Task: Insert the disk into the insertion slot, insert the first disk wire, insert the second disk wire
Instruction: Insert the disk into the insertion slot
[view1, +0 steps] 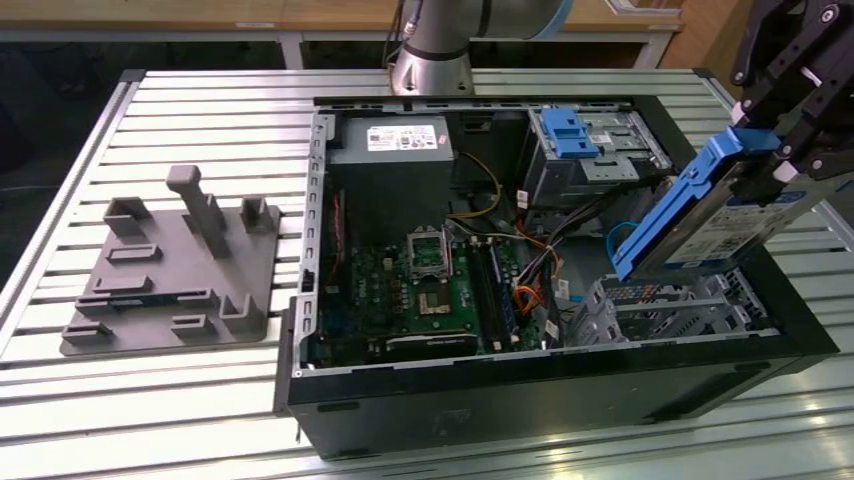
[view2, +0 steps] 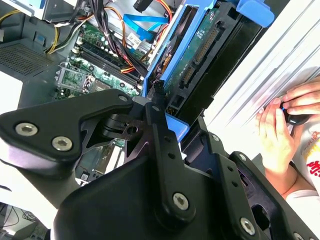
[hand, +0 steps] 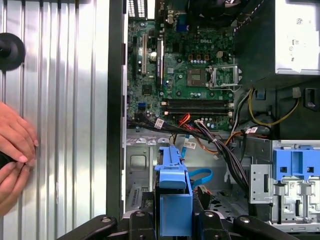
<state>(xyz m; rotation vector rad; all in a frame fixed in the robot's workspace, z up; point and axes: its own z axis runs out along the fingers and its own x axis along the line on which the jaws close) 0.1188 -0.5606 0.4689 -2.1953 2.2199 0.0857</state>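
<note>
My gripper is shut on the disk, a silver drive with a white label in a bright blue carrier. It hangs tilted above the open computer case's corner at the exterior view's right. The insertion slot, a silver perforated cage, lies just below the disk's lower end, and the two are apart. In the first wrist view the blue carrier stands between the gripper arms, over the cage. The second wrist view shows the disk's green underside and connector. A loose blue cable and a bundle of coloured wires lie beside the cage.
The open case sits on a slatted metal table. A grey bay with a blue latch is at the case's far side. A grey fixture lies at the exterior view's left. A person's hands rest on the table beside the case.
</note>
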